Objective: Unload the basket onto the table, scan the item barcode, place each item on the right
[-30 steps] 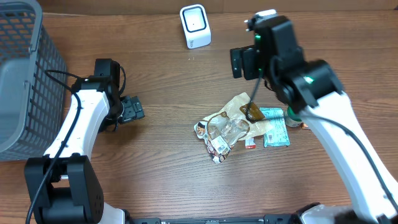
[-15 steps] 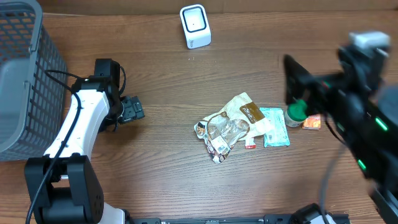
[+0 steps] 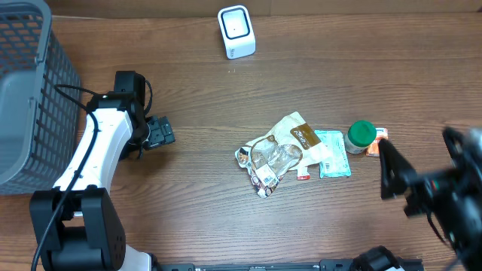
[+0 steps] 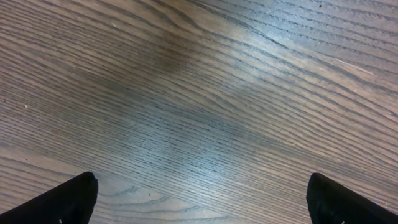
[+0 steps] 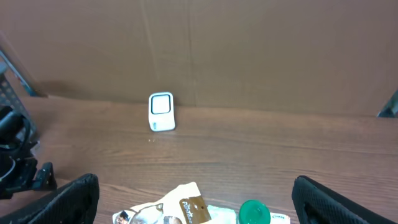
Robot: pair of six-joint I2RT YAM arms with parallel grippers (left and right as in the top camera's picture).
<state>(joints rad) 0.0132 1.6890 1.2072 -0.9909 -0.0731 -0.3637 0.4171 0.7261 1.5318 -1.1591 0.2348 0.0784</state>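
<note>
Several items lie in a loose pile mid-table: a beige snack packet (image 3: 290, 135) (image 5: 186, 208), a clear wrapped packet (image 3: 267, 159), a teal sachet (image 3: 332, 153) and a green-capped bottle (image 3: 361, 135) (image 5: 254, 213). The white barcode scanner (image 3: 236, 31) (image 5: 161, 112) stands at the far edge. My left gripper (image 3: 160, 133) (image 4: 202, 205) hovers open over bare wood, left of the pile. My right gripper (image 3: 395, 177) (image 5: 205, 208), blurred at the lower right, is open and empty, looking across the pile toward the scanner.
A grey mesh basket (image 3: 30, 98) (image 5: 9, 74) fills the left edge. A small orange item (image 3: 376, 143) lies beside the bottle. A brown cardboard wall (image 5: 249, 50) backs the table. The left arm (image 5: 15, 162) shows at the right wrist view's left edge.
My right arm has swung from above the pile out to the right and down to the lower right corner. The left arm and the items have not moved.
</note>
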